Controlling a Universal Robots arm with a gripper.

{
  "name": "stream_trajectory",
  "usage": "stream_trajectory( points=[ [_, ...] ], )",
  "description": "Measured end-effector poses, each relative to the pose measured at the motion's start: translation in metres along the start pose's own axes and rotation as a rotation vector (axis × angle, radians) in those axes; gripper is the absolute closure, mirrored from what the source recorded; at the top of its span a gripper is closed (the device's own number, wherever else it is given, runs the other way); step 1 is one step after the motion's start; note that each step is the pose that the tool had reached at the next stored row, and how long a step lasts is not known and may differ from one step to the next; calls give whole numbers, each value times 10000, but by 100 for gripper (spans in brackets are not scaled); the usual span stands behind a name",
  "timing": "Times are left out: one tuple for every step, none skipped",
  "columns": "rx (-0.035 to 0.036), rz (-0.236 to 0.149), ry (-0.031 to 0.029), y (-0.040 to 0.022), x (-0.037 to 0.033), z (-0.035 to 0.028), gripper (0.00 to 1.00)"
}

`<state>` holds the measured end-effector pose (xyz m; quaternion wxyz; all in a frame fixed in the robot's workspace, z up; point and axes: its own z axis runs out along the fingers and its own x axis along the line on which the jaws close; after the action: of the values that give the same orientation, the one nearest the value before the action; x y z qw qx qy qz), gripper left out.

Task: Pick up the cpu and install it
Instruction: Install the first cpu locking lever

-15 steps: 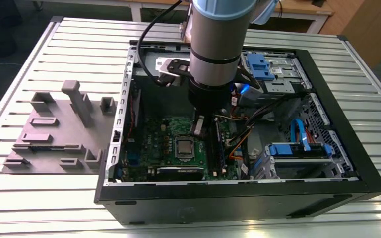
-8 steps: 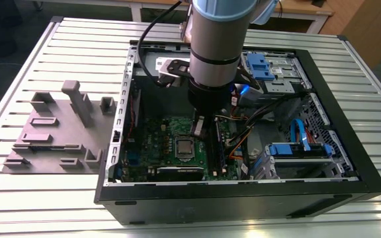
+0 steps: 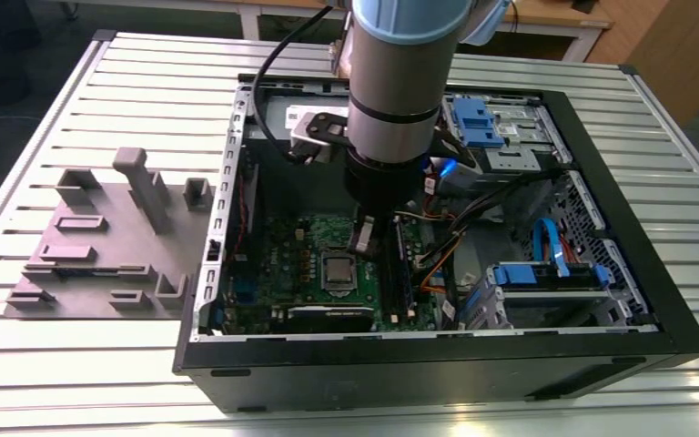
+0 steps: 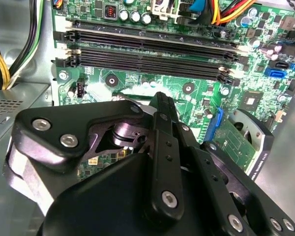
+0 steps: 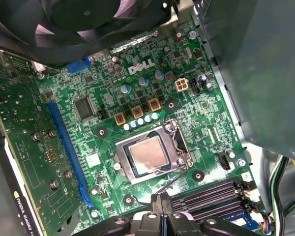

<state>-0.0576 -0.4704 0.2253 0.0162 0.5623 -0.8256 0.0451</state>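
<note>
The cpu lies flat in the socket frame of the green motherboard, silvery top facing up. In the exterior view the cpu sits just below my gripper, which reaches down into the open computer case. My gripper is shut, fingers pressed together and holding nothing that I can see. Its tip hovers at the end of the thin socket lever, beside the cpu, between it and the memory slots. In the second wrist view the fingers stand over the board near the memory slots.
A graphics card and a black fan flank the socket. Coloured cables and blue drive trays fill the case on the exterior view's right. A grey fixture block rests on the slatted table outside the case.
</note>
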Motion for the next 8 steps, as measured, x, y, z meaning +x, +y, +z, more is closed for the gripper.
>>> stream_trajectory(
  points=[
    [6, 1, -3, 6, 3, 0, 90],
    [14, 1, -6, 17, 8, 1, 90],
    [23, 2, -9, 30, 13, 2, 90],
    [33, 3, -14, 44, 18, 3, 90],
    [41, 4, -17, 56, 22, 4, 90],
    [46, 5, -18, 62, 24, 4, 90],
    [50, 5, -19, 64, 25, 4, 90],
    [52, 4, -19, 65, 26, 4, 90]
  ],
)
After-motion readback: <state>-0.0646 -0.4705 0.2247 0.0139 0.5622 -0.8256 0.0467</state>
